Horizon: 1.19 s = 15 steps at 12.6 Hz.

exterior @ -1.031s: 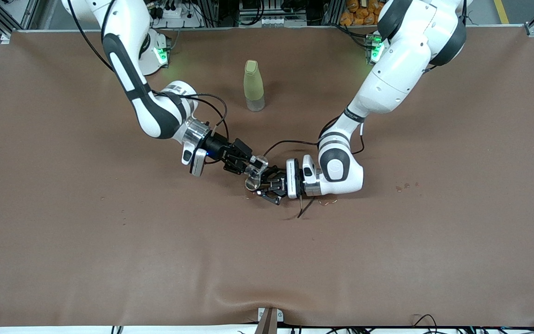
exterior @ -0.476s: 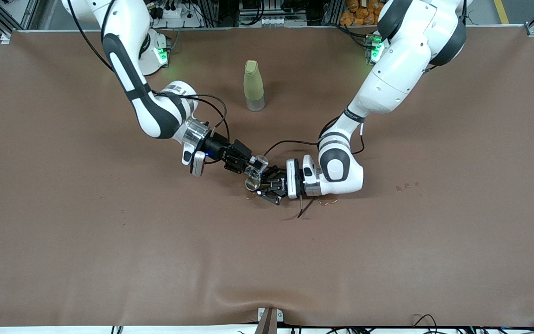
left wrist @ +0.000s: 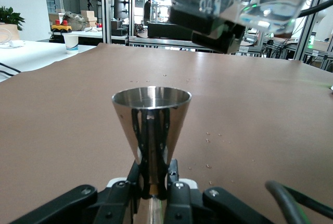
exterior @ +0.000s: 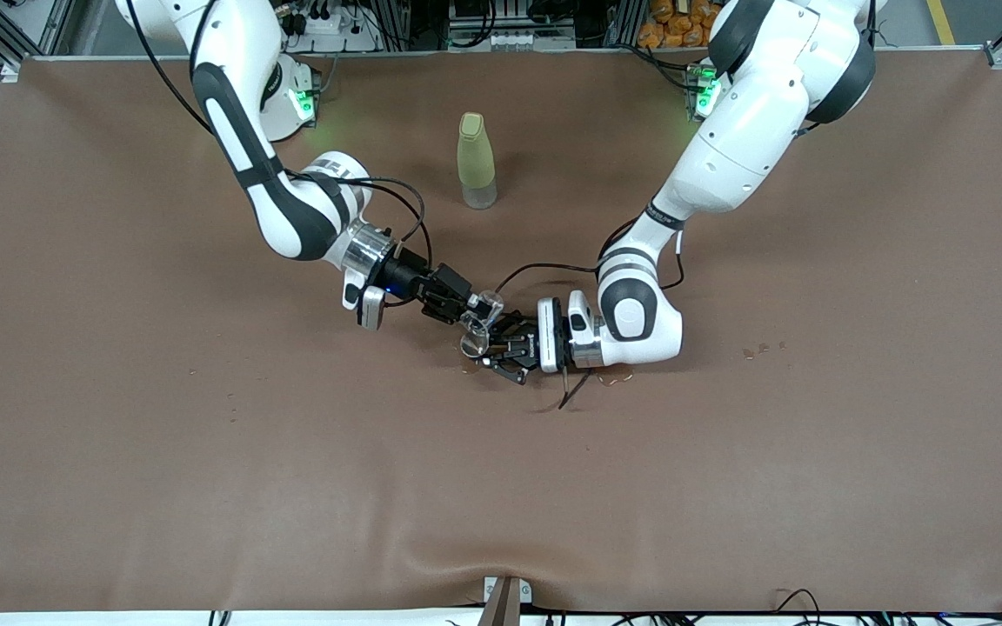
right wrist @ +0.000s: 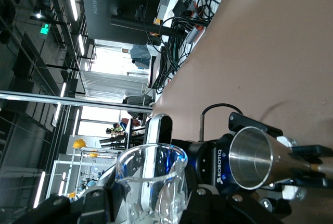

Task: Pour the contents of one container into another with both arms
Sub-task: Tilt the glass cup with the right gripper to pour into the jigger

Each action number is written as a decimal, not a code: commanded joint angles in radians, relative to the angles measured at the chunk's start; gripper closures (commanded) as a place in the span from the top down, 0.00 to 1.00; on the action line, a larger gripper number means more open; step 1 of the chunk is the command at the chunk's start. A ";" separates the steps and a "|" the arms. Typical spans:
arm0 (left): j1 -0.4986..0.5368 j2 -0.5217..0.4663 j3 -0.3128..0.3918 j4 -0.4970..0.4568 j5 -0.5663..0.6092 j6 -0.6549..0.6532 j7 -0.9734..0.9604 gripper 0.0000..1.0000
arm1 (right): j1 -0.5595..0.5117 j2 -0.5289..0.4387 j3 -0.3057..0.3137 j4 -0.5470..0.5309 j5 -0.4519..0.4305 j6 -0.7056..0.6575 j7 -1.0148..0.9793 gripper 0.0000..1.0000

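Right pincer [exterior: 477, 306] clamps tilted glass cup [exterior: 485, 305] above left pincer's [exterior: 490, 351] (gripped) jigger [exterior: 471, 344].

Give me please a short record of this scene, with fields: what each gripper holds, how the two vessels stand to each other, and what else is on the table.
left gripper: shut on the metal jigger, gripped at its narrow waist, rim up
right gripper: shut on the glass cup
relation: glass cup tilted above the jigger's rim, apart from it
stream: none can be made out
bottle: yellow-green, upright, farther from the front camera than both grippers
table: brown cover, small drops near the left arm
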 commanded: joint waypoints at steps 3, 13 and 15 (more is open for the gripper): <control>-0.003 -0.002 0.003 0.008 -0.034 0.006 0.021 0.00 | -0.012 -0.004 0.007 -0.005 0.026 -0.007 0.050 0.06; 0.002 -0.004 0.003 0.007 -0.037 0.006 0.021 0.00 | -0.015 0.002 0.007 0.005 0.024 -0.009 0.142 0.06; 0.002 -0.004 0.003 0.005 -0.037 0.006 0.021 0.00 | -0.012 0.004 0.007 0.006 0.024 -0.009 0.175 0.06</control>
